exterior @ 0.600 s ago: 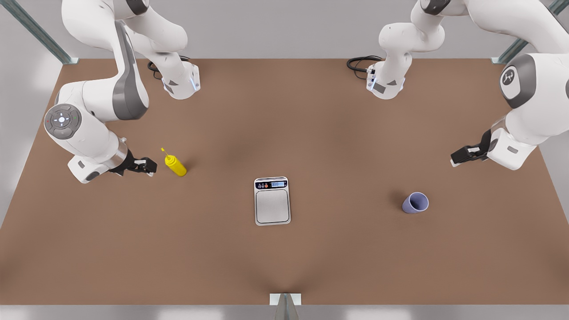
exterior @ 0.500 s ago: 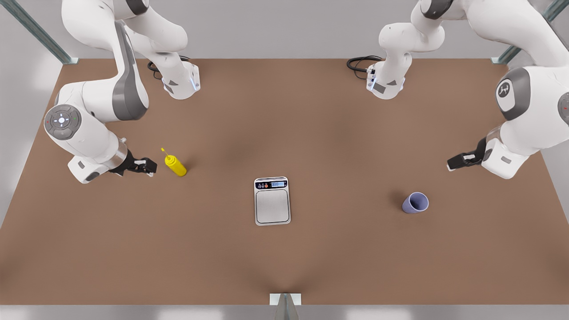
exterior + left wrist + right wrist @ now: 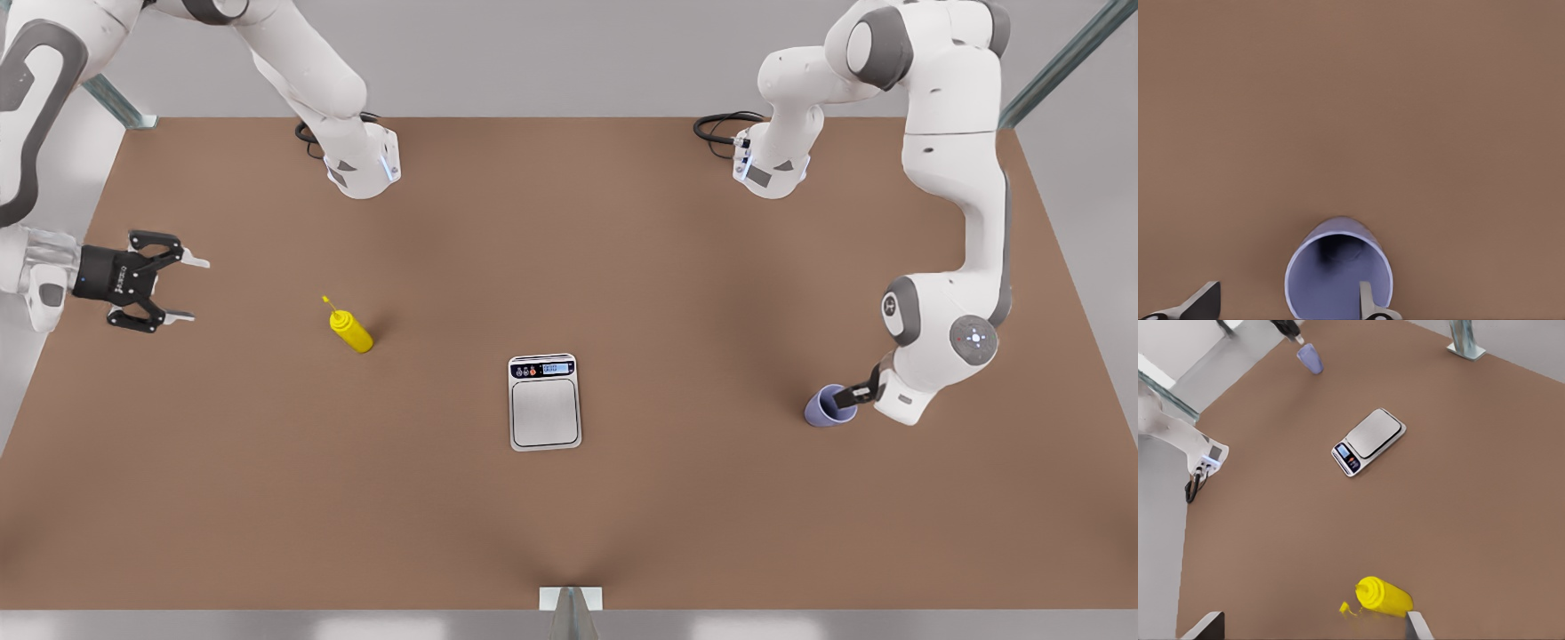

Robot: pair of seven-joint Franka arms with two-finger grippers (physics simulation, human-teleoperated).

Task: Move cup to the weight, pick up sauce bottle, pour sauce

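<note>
Left hand [image 3: 849,398] lowered onto lavender cup [image 3: 824,411]

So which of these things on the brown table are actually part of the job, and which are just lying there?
In the job:
- small lavender tumbler cup, left gripper at it
- flat silver kitchen scale
- yellow squeeze sauce bottle, right gripper open nearby

Just there:
- black cables at the arm bases

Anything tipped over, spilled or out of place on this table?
Nothing stands out. The cup, scale and yellow bottle stand apart on the table, with no spill. One finger of the left tool is inside the cup.
</note>
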